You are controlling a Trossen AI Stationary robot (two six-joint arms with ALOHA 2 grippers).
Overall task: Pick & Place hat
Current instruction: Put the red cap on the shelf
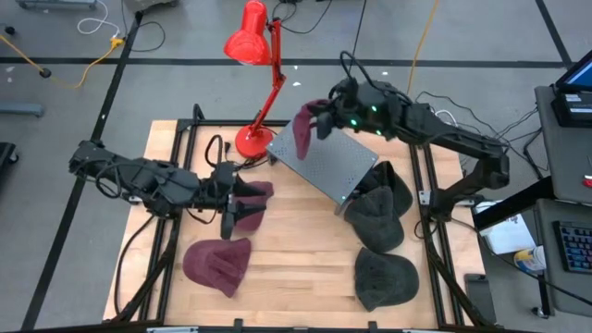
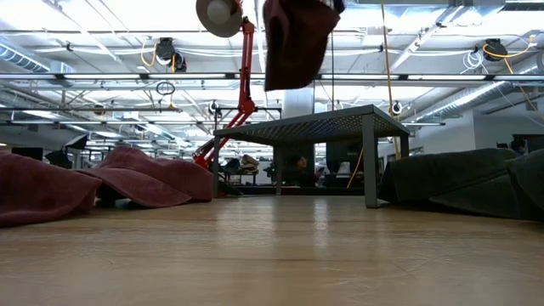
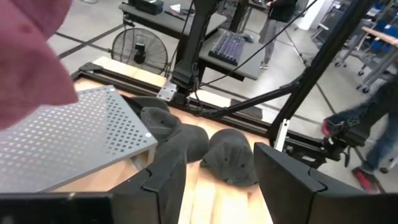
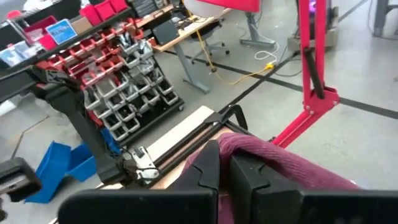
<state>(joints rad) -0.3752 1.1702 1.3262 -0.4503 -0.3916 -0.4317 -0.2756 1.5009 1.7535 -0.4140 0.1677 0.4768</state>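
While its two dark fingers pinch the fabric tight, the right gripper [image 1: 322, 123] holds a soft maroon knit hat [image 1: 302, 137] in the air above the far corner of a perforated grey metal platform [image 1: 324, 165]; in the low view the hat [image 2: 295, 42] hangs limp, well clear of the platform's flat top [image 2: 314, 127]. The right wrist view shows the maroon cloth [image 4: 280, 165] bunched just past the closed fingers [image 4: 205, 171].

The left gripper [image 1: 233, 205] is held high over the wooden table [image 1: 296, 268] with its fingers [image 3: 165, 180] parted and nothing between them; a second maroon hat [image 1: 254, 205] lies crumpled on the boards. A third maroon hat [image 1: 218, 265] rests nearer the table's front edge on the left.

Three dark grey hats lie on the right side: one [image 1: 393, 180] against the platform's right corner, one [image 1: 375, 222] just in front of it, and one [image 1: 386, 277] near the front edge. That makes six hats, three of each colour.

The bare planks between the two groups leave open room at the middle front of the table. A red desk lamp [image 1: 248, 37] stands with its round base [image 1: 252, 141] at the table's far edge, close to the platform and the raised hat.
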